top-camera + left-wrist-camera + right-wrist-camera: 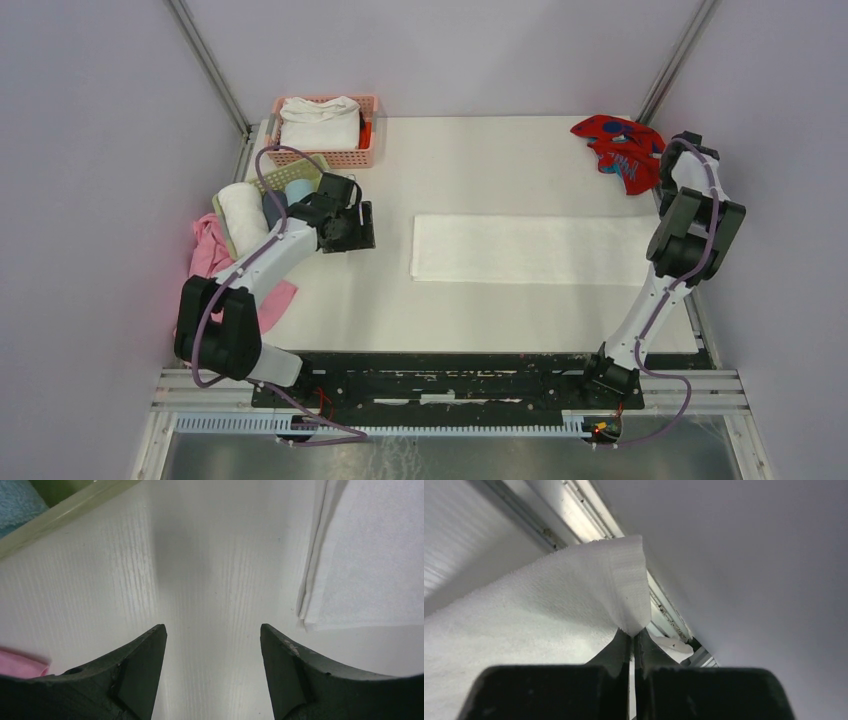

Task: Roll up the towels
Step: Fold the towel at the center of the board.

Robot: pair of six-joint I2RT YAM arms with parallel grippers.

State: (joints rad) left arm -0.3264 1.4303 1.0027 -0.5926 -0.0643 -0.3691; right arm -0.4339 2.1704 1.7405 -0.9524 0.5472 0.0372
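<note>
Terry on the table: large white towel (535,249) folded to a long strip, lying flat mid-table, short ends pointing left and right. Right gripper (632,635) pressed together on a corner at the strip's right end, pinching a small peak of layered cloth standing up above the fingertips. Left gripper (212,630) spread wide, gripping nothing, hovering over bare table (210,555) just beside the strip's left end. Looks soft, limp and light, with no stiffness to push against, so likely to sag and crease wherever unsupported. Fuzzy enough to stay put in a pinch, yet apt to slide on the smooth top and to shed a layer if caught too shallow. Best taken at a short end, both corners, all layers together, for a straight, tight roll; one corner alone, and a skewed cone the likely result. Red towel (618,150) crumpled at the far right corner, untouched. Light blue towel (297,189) rolled in the green tray (290,172) on the left, beside a dark blue roll (243,212).
</note>
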